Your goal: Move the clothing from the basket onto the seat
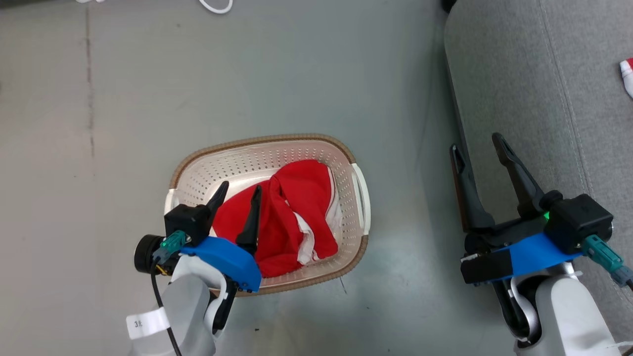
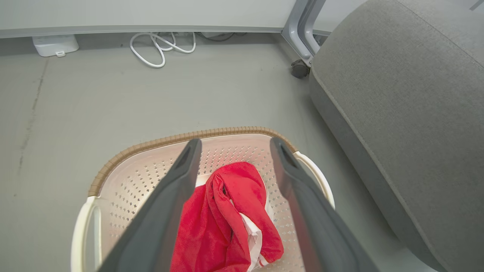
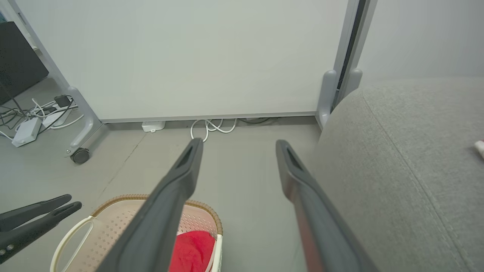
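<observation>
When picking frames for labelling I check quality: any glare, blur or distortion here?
Head view: sharp, with soft glare on the floor beside the basket. Left wrist view: left gripper looms oversized, wide-angle. Right wrist view: panel posts lean outward.

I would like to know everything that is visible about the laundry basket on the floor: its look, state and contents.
The basket is an oval tub of what looks like cream-white plastic, with perforated walls, a brown woven-look rim and white side handles. It stands upright on the grey floor, apart from the grey seat. Crumpled red clothing with white trim lies inside. The open left gripper hangs over it.
</observation>
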Motion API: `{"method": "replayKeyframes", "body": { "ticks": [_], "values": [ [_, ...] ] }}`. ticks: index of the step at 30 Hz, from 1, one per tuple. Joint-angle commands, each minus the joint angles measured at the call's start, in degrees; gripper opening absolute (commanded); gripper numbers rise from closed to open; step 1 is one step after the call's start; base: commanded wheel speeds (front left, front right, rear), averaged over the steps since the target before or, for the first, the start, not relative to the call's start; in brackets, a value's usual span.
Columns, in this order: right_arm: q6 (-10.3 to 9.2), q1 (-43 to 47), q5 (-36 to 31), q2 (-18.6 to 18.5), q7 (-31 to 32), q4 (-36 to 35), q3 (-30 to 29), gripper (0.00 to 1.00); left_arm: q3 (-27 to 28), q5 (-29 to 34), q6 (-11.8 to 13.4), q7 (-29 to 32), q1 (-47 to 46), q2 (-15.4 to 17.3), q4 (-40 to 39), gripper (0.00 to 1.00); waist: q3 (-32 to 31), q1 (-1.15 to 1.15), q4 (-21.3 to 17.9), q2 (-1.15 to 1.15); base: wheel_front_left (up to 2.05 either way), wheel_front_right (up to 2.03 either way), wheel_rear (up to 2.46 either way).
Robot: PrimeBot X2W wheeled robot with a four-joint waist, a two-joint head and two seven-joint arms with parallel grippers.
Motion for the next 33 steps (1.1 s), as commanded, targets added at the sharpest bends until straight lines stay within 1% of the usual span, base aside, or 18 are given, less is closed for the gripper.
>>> {"method": "replayKeyframes", "body": {
  "ticks": [1, 11, 18, 27, 29, 33],
  "values": [
    [0.01, -1.21, 0.03, 0.06, -0.47, -0.37, 0.28, 1.00, -0.39, -0.36, -0.06, -0.25, -1.60, 0.14, 0.79, 1.00, 2.78, -0.01, -2.05, 0.00, 0.00, 0.00, 0.00],
    [0.01, -4.73, 1.07, 0.06, -2.83, -1.39, 4.62, 1.00, -4.94, -5.01, -0.06, -0.24, -10.44, 1.09, 14.04, 1.00, 10.82, -0.01, -7.08, 0.00, 0.00, 0.00, 0.00],
    [0.01, -5.93, 2.09, 0.07, -4.36, -3.25, 6.30, 1.00, -7.60, -7.73, -0.06, 0.10, -16.18, 2.28, 19.74, 1.00, 16.53, -0.01, -9.70, 0.00, 0.00, 0.00, 0.00],
    [0.01, -6.07, 3.89, 0.07, -6.07, -4.39, 7.64, 1.00, -8.29, -9.17, -0.06, 0.38, -22.57, 4.13, 25.73, 1.00, 21.85, -0.01, -11.94, 0.00, 0.00, 0.00, 0.00],
    [0.01, -6.29, 4.19, 0.07, -6.35, -4.50, 7.92, 1.00, -8.08, -9.23, 0.42, 0.32, -23.78, 4.72, 27.13, 1.00, 22.80, -0.01, -12.39, 0.00, 0.00, 0.00, 0.00],
    [0.01, -6.32, 4.92, 0.07, -7.02, -4.56, 8.64, 1.00, -7.86, -9.51, 1.12, 1.31, -25.54, 4.64, 29.55, 1.00, 24.10, -0.01, -13.10, 0.00, 0.00, 0.00, 0.00]
  ]
}}
